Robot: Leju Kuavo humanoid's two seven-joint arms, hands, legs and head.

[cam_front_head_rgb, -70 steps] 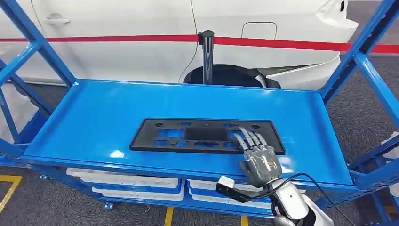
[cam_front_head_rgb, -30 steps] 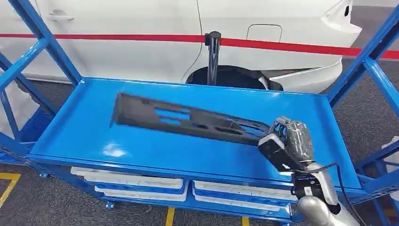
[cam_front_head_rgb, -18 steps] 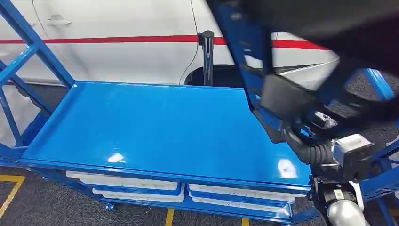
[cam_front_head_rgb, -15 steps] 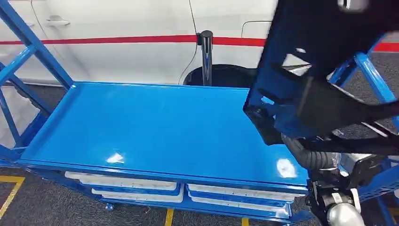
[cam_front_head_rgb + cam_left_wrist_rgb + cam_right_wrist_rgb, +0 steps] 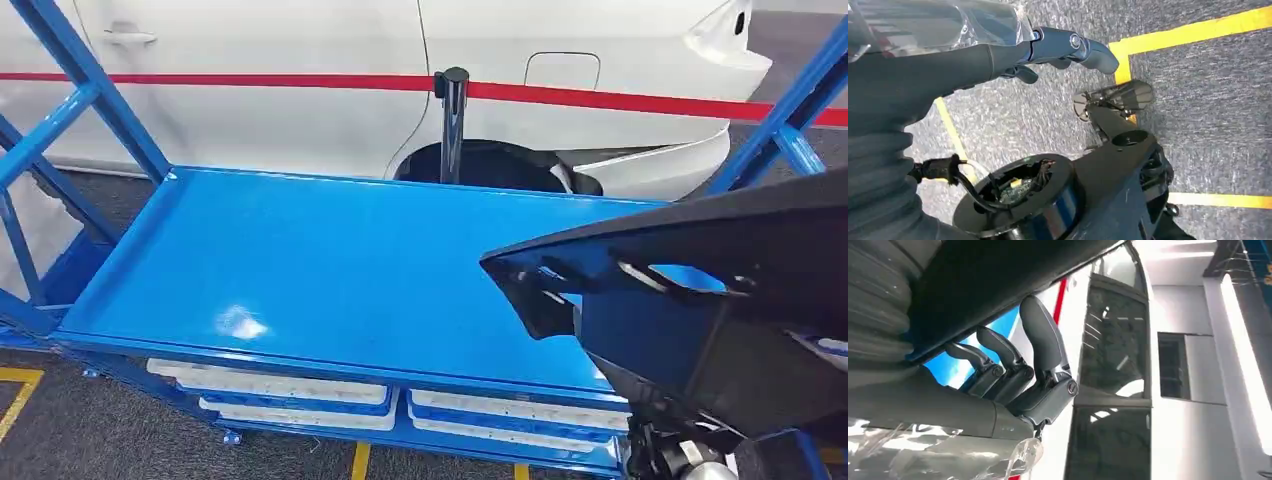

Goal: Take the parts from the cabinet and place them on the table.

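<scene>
Black part (image 5: 700,300), clamped in the right hand (image 5: 1013,375) and lifted off the blue cabinet shelf (image 5: 330,270), is mid-carry; next likely calls for turning toward the counter, while the left hand (image 5: 1068,47) hangs empty, fingers loosely curled.

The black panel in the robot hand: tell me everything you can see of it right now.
The black panel looks like flat, matte moulded plastic with cut-out openings through which the blue shelf shows. It is lifted clear of the shelf and tilted, close to the head camera on the right, its pointed end toward the middle. In the right wrist view the right robot hand curls its fingers against the panel's dark underside. Its far end runs out of frame.
</scene>
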